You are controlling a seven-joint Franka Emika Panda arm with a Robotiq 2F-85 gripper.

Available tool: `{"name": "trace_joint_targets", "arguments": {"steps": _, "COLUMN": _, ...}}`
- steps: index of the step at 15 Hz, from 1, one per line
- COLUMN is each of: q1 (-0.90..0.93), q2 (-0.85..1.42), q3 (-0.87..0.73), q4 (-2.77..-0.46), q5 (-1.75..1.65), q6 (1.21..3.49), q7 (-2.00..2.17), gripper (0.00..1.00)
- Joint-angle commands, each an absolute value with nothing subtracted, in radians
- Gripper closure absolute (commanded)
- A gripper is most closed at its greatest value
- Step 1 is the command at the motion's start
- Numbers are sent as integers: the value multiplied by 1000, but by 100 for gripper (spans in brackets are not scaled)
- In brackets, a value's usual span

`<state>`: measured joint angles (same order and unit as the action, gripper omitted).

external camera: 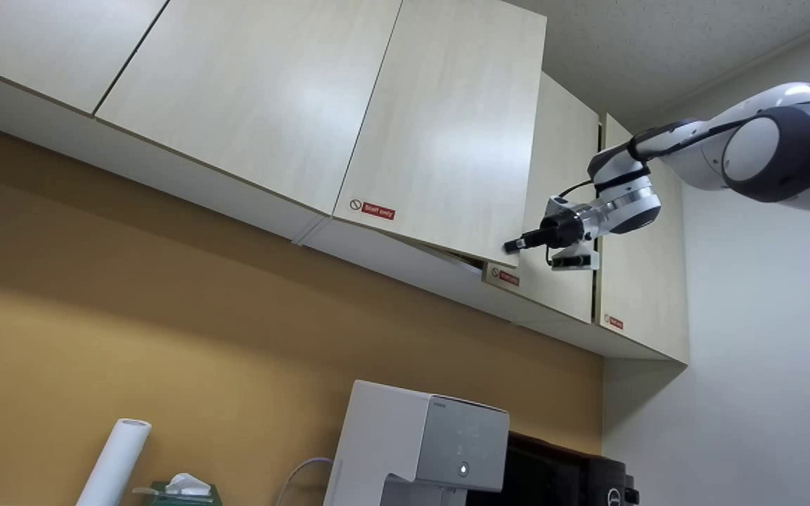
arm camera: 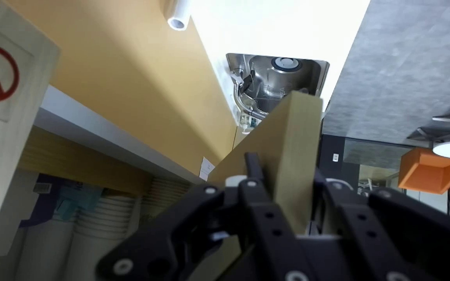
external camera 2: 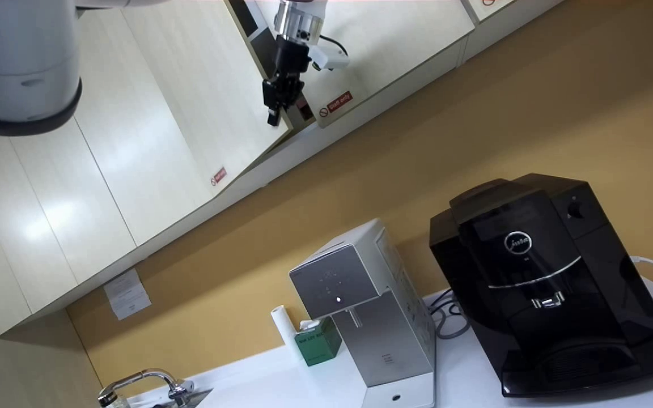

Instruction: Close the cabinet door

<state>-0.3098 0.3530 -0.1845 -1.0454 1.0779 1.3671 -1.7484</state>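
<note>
The cabinet door is a tall pale-beige panel, in both exterior views (external camera: pixel 440 126) (external camera 2: pixel 207 68). It stands partly open; its free edge sticks out from the cabinet front, with a gap below and beside it. A red-and-white sticker is at its lower hinge-side corner. My gripper is at the free edge near the lower corner, in both exterior views (external camera: pixel 512 246) (external camera 2: pixel 274 118). In the wrist view my gripper (arm camera: pixel 287 168) has its fingers drawn in on both faces of the door's edge (arm camera: pixel 303 125). In the exterior views the finger behind the door is hidden.
The neighbouring door (external camera: pixel 563 204) with its own sticker stands beside the free edge. Stacked cups (arm camera: pixel 104 214) show inside the cabinet. Below are a water dispenser (external camera 2: pixel 355 300), a black coffee machine (external camera 2: pixel 519 272), a paper roll (external camera: pixel 113 460) and a sink (arm camera: pixel 275 74).
</note>
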Motion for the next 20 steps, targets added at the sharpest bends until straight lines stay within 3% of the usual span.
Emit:
{"name": "trace_joint_targets", "arguments": {"steps": 1, "q1": -331, "q2": 423, "q3": -122, "q4": -896, "q5": 1090, "q6": 1312, "q7": -1709, "gripper": 93}}
{"name": "trace_joint_targets", "arguments": {"steps": 6, "q1": -362, "q2": 473, "q3": -87, "q4": -816, "q5": 1088, "q6": 1297, "q7": -1680, "gripper": 93}}
{"name": "trace_joint_targets", "arguments": {"steps": 7, "q1": -350, "q2": 475, "q3": -107, "q4": -815, "q5": 1097, "q6": 1296, "q7": -1680, "gripper": 48}}
{"name": "trace_joint_targets", "arguments": {"steps": 9, "q1": -355, "q2": 486, "q3": -101, "q4": -795, "q5": 1108, "q6": 1292, "q7": -1679, "gripper": 42}}
{"name": "trace_joint_targets", "arguments": {"steps": 15, "q1": -353, "q2": 485, "q3": -103, "q4": -773, "q5": 1103, "q6": 1309, "q7": -1677, "gripper": 2}}
{"name": "trace_joint_targets", "arguments": {"steps": 20, "q1": -352, "q2": 459, "q3": -123, "q4": -798, "q5": 1092, "q6": 1388, "q7": -1663, "gripper": 0}}
